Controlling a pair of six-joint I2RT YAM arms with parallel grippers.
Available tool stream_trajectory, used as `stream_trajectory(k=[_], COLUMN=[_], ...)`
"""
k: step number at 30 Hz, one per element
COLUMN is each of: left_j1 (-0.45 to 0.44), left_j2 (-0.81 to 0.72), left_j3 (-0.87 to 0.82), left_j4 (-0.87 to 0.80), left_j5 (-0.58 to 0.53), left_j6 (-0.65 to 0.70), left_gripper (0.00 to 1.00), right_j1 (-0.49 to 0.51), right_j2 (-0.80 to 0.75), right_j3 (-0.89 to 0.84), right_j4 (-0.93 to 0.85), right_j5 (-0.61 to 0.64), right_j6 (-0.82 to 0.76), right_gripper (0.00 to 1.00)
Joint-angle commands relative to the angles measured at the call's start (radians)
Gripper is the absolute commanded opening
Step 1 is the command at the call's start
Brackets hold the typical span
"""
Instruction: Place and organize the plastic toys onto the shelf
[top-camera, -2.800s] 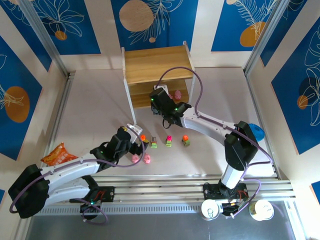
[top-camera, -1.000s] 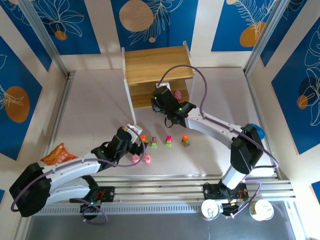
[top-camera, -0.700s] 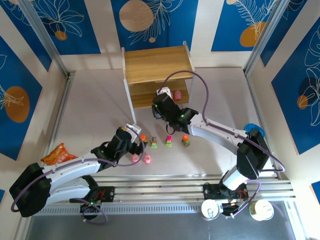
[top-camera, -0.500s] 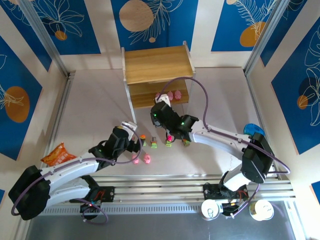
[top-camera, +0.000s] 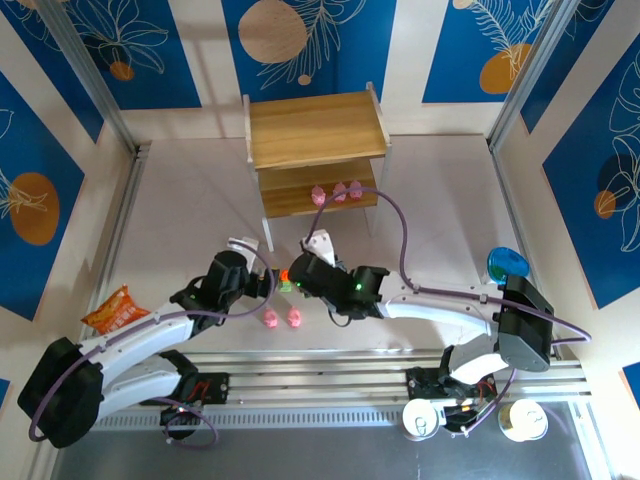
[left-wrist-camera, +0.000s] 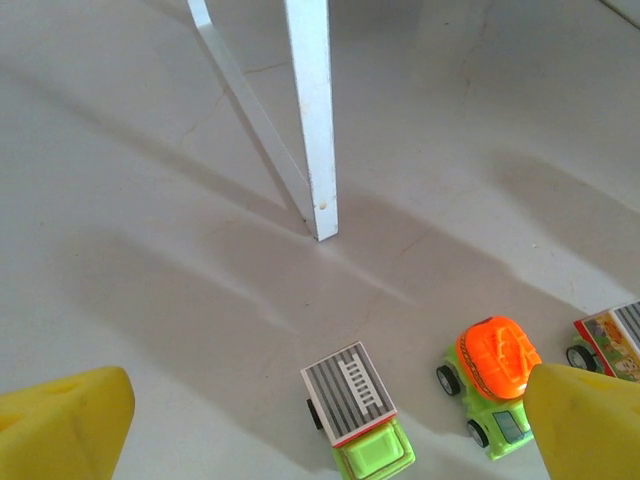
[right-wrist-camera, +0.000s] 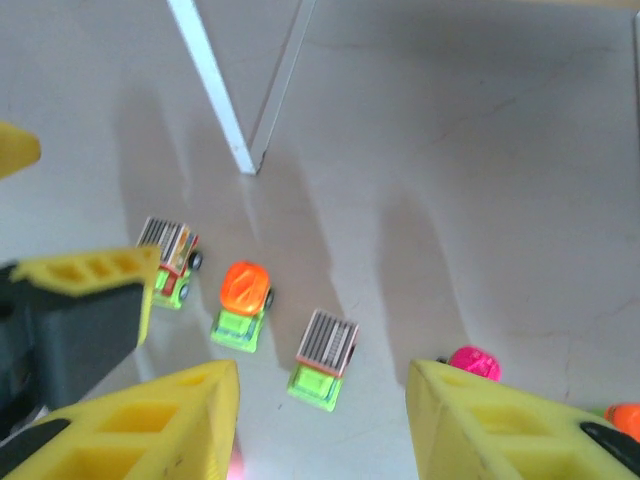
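The wooden shelf (top-camera: 315, 130) stands at the back, with three pink pigs (top-camera: 339, 191) on its lower tier. Two more pigs (top-camera: 282, 318) lie on the table. A row of trucks sits below the shelf: a grey-topped truck (left-wrist-camera: 350, 400), an orange-topped one (left-wrist-camera: 495, 365) and another grey one (left-wrist-camera: 612, 340). My left gripper (left-wrist-camera: 325, 440) (top-camera: 262, 287) is open, above the first grey truck without touching it. My right gripper (right-wrist-camera: 320, 430) (top-camera: 297, 277) hangs open above the grey truck (right-wrist-camera: 325, 345), orange truck (right-wrist-camera: 245, 290) and pink-topped truck (right-wrist-camera: 473, 362).
The shelf's white front leg (left-wrist-camera: 312, 110) stands just beyond the trucks. A blue cup (top-camera: 505, 263) sits at the right, an orange snack bag (top-camera: 115, 308) at the left. The left gripper's yellow finger (right-wrist-camera: 80, 280) shows close beside my right gripper.
My right arm has drawn back from the shelf's lower tier, where three pigs now show, and come down over the trucks. My left gripper has shifted slightly left.
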Motion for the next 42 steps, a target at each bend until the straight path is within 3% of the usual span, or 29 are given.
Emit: stream_trajectory(k=[1,9,18,30,42], left_j1=[0.023,0.041,0.046,0.048,0.048], left_j2=[-0.008,0.003,0.001,0.004,0.01], left_j3=[-0.007,-0.005,-0.01,-0.008,-0.007], left_j4=[-0.018,-0.019,-0.017,-0.016,-0.016], left_j5=[0.022,0.025,0.032,0.04,0.046], left_j6=[-0.026,-0.038,-0.041,-0.038,-0.039], left_gripper=[0.99,0.99,0.99,0.99,0.99], right_j1=[0.042,0.168,0.233,0.262,0.253], right_j2=[0.01,0.074,0.196,0.319,0.404], right_j3=[-0.025,-0.04,0.003,0.053,0.118], right_j4=[-0.048,-0.081,-0.152,-0.075,-0.137], right_j5=[0.048,0.132,0.145,0.061,0.047], right_j6=[0.121,0.278,0.435,0.441,0.497], right_gripper=[0.48,0.48,0.53,0.55,0.59])
